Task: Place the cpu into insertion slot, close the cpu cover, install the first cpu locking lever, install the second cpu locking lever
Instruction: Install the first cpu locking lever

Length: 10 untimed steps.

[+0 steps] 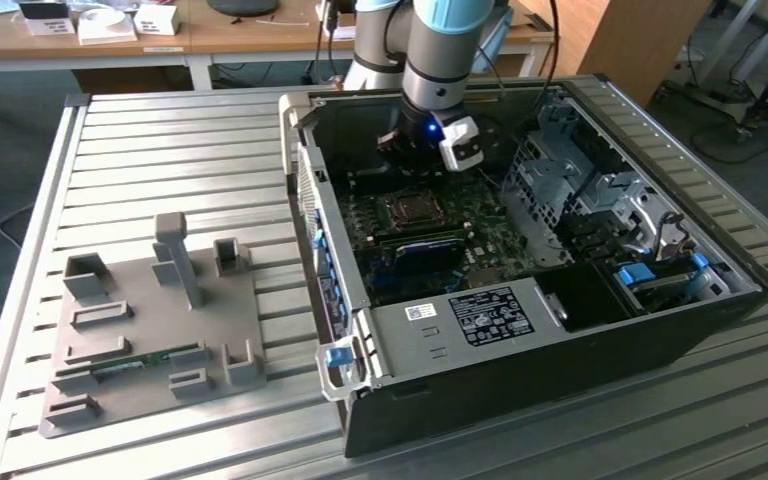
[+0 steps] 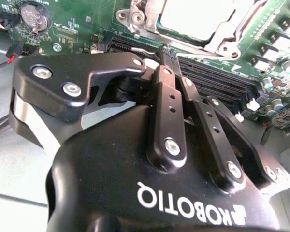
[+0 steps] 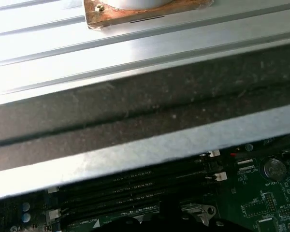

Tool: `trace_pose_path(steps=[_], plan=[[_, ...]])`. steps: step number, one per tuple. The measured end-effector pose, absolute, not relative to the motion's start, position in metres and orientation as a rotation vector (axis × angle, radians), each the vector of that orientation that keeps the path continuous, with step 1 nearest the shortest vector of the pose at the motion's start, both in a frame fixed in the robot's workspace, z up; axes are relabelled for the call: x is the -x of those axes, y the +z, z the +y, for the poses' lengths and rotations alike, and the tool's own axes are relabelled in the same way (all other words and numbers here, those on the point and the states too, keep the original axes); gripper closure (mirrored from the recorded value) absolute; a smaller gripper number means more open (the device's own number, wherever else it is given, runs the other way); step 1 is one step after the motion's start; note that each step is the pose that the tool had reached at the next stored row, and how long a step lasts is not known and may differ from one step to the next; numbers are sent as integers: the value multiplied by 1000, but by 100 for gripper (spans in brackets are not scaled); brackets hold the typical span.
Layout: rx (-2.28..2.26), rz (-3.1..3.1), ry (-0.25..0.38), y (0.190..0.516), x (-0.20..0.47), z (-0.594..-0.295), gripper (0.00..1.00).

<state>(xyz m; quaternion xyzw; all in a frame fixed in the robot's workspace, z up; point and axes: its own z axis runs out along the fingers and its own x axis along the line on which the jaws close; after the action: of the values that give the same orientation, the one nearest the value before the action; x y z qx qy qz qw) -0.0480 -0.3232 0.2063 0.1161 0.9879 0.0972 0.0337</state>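
Observation:
In the exterior view my gripper (image 1: 408, 160) hangs inside the open grey computer case (image 1: 704, 300), just beyond the insertion slot (image 1: 412, 211), a square socket with a silvery rim on the green motherboard. In the second wrist view the gripper (image 2: 163, 54) is shut, its black fingers (image 2: 166, 106) meeting at the tips with nothing between them, above the long black memory slots (image 2: 217, 79). Past the tips lies the socket, where the pale flat cpu (image 2: 193, 14) sits framed by the silvery cpu cover (image 2: 217, 41). No locking lever can be told apart.
The case's side wall (image 3: 135, 116) and the slatted metal table (image 3: 63, 48) run beside the arm in the first wrist view. A coin battery (image 2: 35, 17) and red and black wires (image 2: 9, 55) sit near the gripper. A grey fixture plate (image 1: 144, 320) lies on the table at the exterior view's left.

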Motion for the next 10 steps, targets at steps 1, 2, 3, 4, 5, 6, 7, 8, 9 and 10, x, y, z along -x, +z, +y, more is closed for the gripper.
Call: trace_pose_path(steps=[1, 2, 3, 4, 5, 6, 7, 8, 9, 10], plan=[[-360, 3038, 299, 206, 48, -323, 89], [-361, 3038, 300, 206, 49, -322, 89], [-362, 3038, 300, 206, 49, -322, 89], [-362, 3038, 300, 206, 49, -321, 89], [-363, 3038, 300, 206, 50, -321, 89], [-363, 3038, 300, 206, 50, -321, 89], [-363, 3038, 300, 206, 50, -321, 89], [-363, 3038, 300, 206, 50, -321, 89], [-363, 3037, 300, 206, 50, -321, 89], [-364, 3037, 300, 206, 50, -320, 89]])
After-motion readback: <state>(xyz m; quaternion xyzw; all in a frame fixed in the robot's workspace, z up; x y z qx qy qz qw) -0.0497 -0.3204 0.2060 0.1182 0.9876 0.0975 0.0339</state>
